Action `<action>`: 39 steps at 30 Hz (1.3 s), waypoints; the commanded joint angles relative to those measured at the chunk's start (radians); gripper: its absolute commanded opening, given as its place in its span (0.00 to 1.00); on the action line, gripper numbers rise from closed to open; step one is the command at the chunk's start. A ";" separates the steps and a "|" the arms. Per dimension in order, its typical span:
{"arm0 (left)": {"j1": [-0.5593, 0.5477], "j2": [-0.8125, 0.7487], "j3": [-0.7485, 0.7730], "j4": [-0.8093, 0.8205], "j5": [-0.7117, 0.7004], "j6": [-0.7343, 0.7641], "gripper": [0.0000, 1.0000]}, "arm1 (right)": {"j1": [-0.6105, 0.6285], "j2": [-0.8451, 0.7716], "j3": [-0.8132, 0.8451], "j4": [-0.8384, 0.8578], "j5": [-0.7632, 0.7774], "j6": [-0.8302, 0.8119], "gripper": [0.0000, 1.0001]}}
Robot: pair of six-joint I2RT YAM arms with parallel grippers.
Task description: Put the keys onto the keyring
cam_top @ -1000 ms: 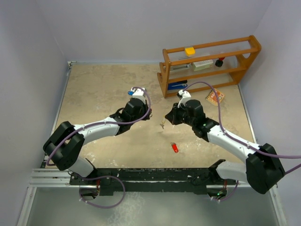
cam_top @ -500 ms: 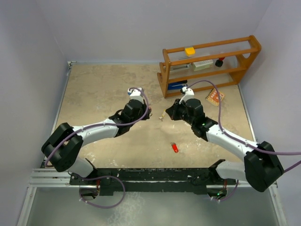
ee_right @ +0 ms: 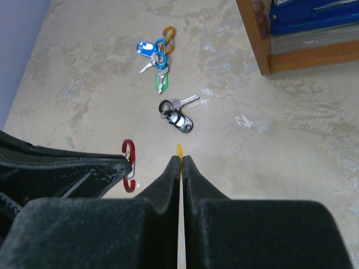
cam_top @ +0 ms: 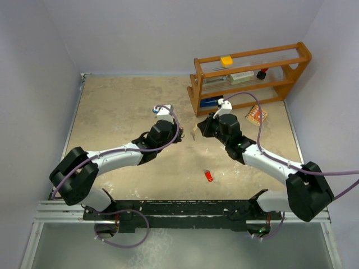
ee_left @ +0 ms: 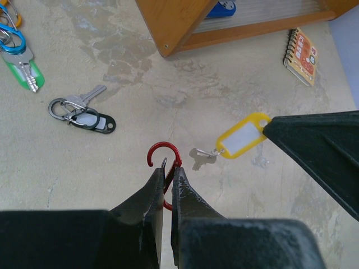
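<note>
Moved right gripper [ee_right: 179,159] with yellow-tagged key [ee_left: 238,137] farther out | narrowed gap to left gripper's [ee_left: 167,171] red clip [ee_left: 162,145]

The red S-shaped metal clip [ee_left: 163,144] shows both its hooks, one above and one below the left gripper's [ee_left: 168,171] black fingertips. In the right wrist view, the yellow plastic key tag [ee_right: 179,149] is an edge-on sliver (its key unseen) pinched in the right gripper [ee_right: 180,159]. The orange clip [ee_left: 19,19] is cut off at the left wrist view's top-left corner.

No legible text; print on the notepad [ee_left: 302,50] seems too blurred.
</note>
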 commanded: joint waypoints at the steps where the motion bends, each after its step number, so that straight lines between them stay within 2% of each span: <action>1: -0.017 0.007 0.053 0.051 -0.032 -0.026 0.00 | 0.000 0.018 0.057 0.080 0.039 0.019 0.00; 39: -0.050 0.107 0.130 0.085 -0.085 -0.055 0.00 | 0.000 0.012 0.060 0.124 0.025 0.061 0.00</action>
